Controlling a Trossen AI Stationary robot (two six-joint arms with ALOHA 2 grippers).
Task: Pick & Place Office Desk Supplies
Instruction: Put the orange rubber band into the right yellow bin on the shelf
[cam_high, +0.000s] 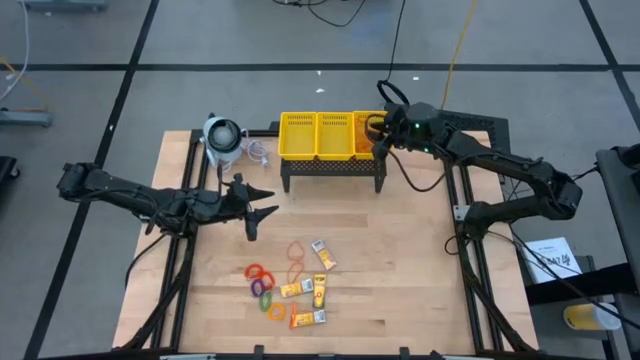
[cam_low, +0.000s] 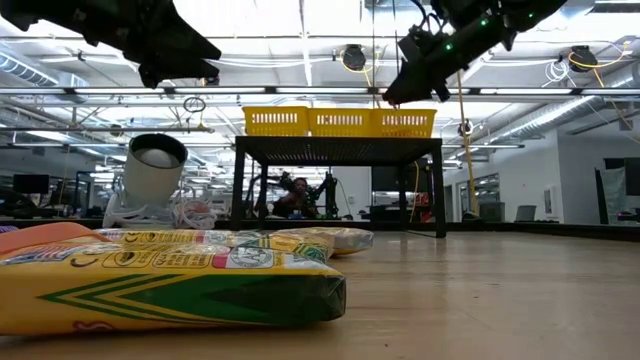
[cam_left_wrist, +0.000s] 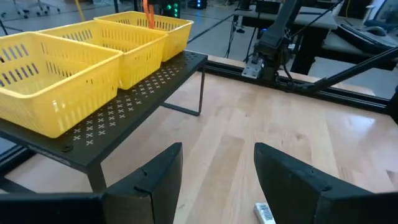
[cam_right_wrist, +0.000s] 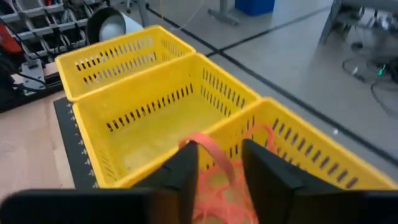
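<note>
The office desk supplies lie on the near middle of the table: orange rubber bands (cam_high: 296, 250), yellow-orange packets (cam_high: 318, 290) and small coloured rings (cam_high: 262, 274). My right gripper (cam_right_wrist: 221, 149) is open above the right-hand compartment (cam_right_wrist: 298, 143) of the yellow basket (cam_high: 330, 137), with an orange rubber band (cam_right_wrist: 210, 154) between its fingers. More orange bands (cam_right_wrist: 217, 199) lie in that compartment. My left gripper (cam_high: 268, 202) hovers open and empty over the table, left of the basket's stand. My right gripper has the orange band's upper loop (cam_right_wrist: 194, 144) lying against the inner side of one finger (cam_right_wrist: 185, 171); whether the fingers bear it I cannot tell. The fingers slant down from the table's right side. The band hangs slack over the right-hand compartment.
The basket sits on a black perforated stand (cam_left_wrist: 134, 102) at the far middle. A grey-white round device (cam_high: 222, 135) with a cord stands left of it. Bare wood lies between the stand and the supplies. In the low view a packet (cam_low: 170, 290) fills the foreground.
</note>
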